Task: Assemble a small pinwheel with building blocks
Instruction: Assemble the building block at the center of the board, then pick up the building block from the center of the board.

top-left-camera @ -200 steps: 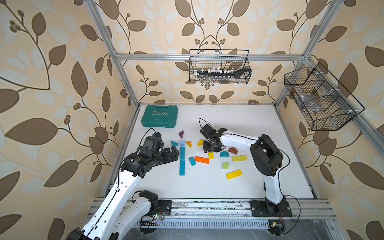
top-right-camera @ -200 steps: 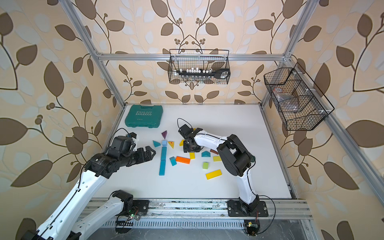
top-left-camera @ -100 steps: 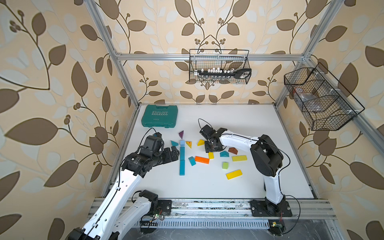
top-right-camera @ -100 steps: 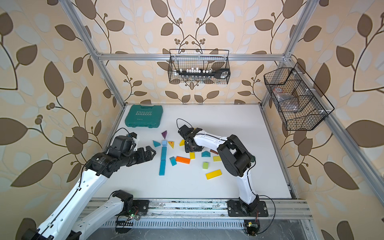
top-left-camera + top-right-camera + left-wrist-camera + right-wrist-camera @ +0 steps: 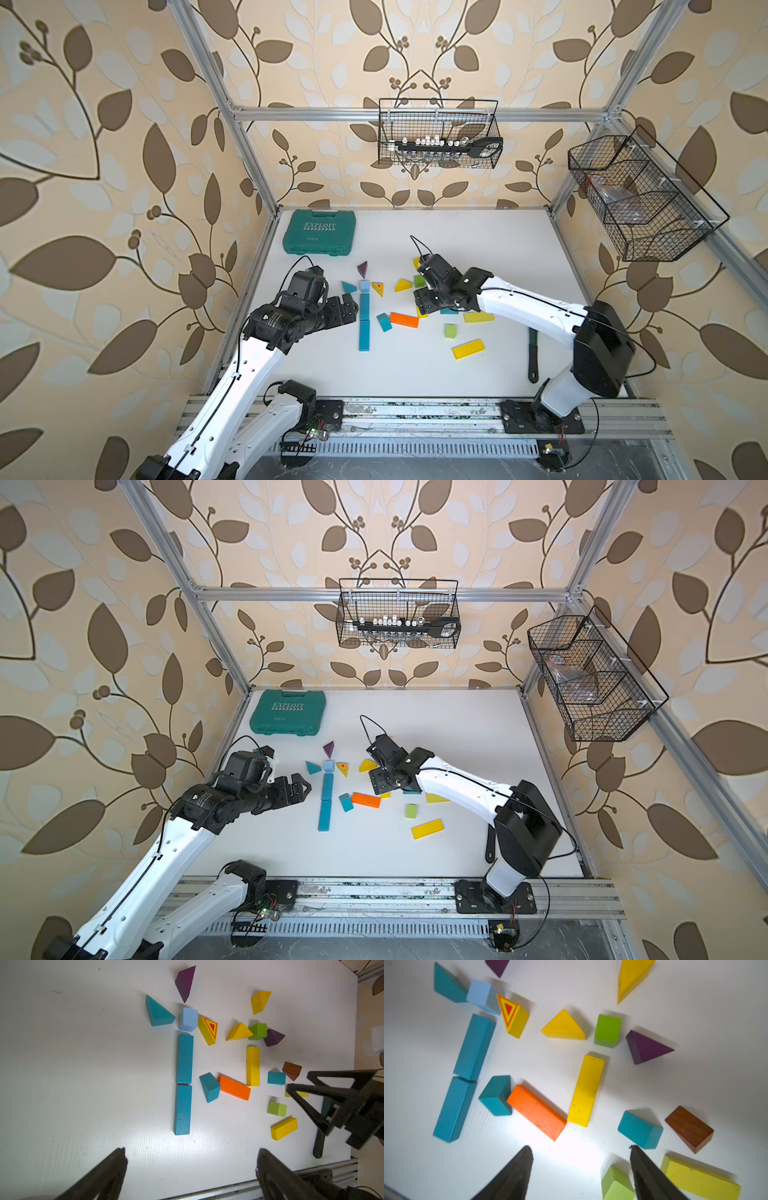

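I have the right tool (image 5: 580, 1148) hanging over the loose blocks with its jaws apart and nothing between them. The left tool (image 5: 191, 1152) is spread wide and empty too, beside the stem.

The pinwheel lies flat on the tabletop (image 5: 478, 249). Two teal bars (image 5: 184, 1058) laid end to end make the stem, and the pale blue cube (image 5: 188, 1019) is the hub at their far end. Around it sit the teal wedge (image 5: 158, 1012), a purple wedge (image 5: 185, 982) and the patterned yellow wedge (image 5: 208, 1030).

My read is that the next blade is to be picked, most likely the plain yellow wedge (image 5: 563, 1026) nearest the hub. I would come straight down and grip across its two flat faces, not the slopes (painted wood slides off a slant). I would keep clear of the green cube (image 5: 607, 1030) just beside it. Then I would set it down without nudging the hub or the patterned wedge resting against it.

My count is eighteen pieces:
- Bars: six, of which two are teal, one is the orange bar (image 5: 536, 1111) and three are yellow.
- Cube: one, pale blue.
- Green blocks: two.
- Short teal blocks: two.
- Wedges: seven, of which three are yellow, two purple, one teal and one the brown wedge (image 5: 689, 1129).
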